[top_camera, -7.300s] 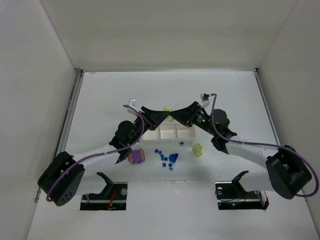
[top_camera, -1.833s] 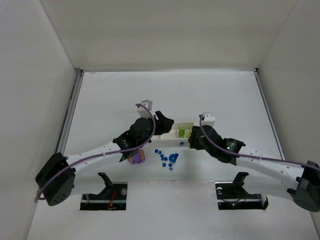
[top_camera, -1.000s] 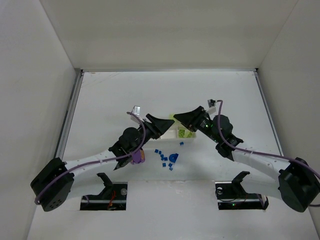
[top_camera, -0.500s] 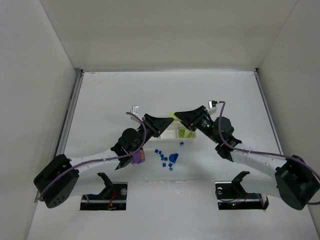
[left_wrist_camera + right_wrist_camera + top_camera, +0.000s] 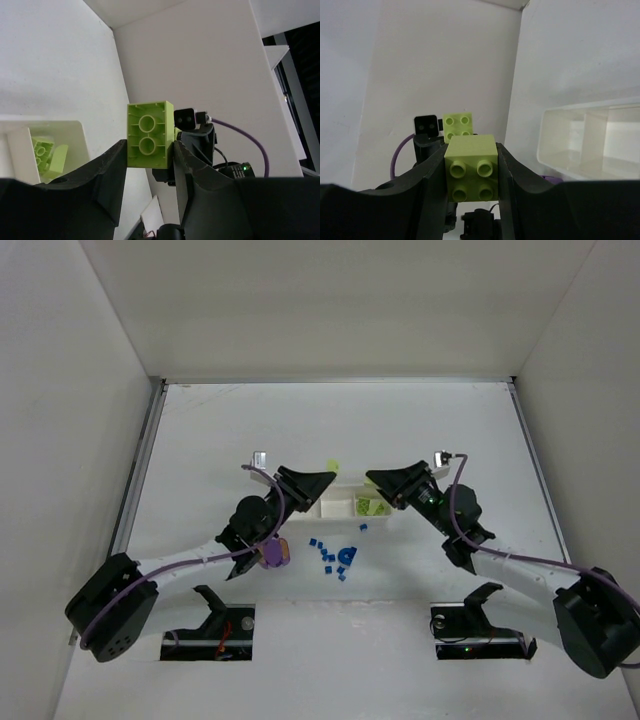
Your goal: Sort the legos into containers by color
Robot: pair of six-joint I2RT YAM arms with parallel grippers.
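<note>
My left gripper (image 5: pixel 318 478) is shut on a yellow-green brick (image 5: pixel 331 466) and holds it raised over the white tray (image 5: pixel 338 506). The left wrist view shows that brick (image 5: pixel 149 134) underside up between the fingers. My right gripper (image 5: pixel 378 481) faces it a little way off, shut on a second yellow-green brick (image 5: pixel 471 167). Yellow-green pieces (image 5: pixel 372 507) lie in the tray's right compartment. The purple-and-orange piece (image 5: pixel 272 554), several tiny blue bricks (image 5: pixel 325 552) and the rounded blue piece (image 5: pixel 347 555) lie on the table in front of the tray.
The tray's left end is hidden under my left arm. The tray's other two compartments (image 5: pixel 592 140) look bare in the right wrist view. White walls close in the table on three sides.
Half a second ago the two grippers met tip to tip over the tray. They have drawn apart, each holding a yellow-green brick. The yellow-green piece that lay right of the blue bricks is gone from the table.
</note>
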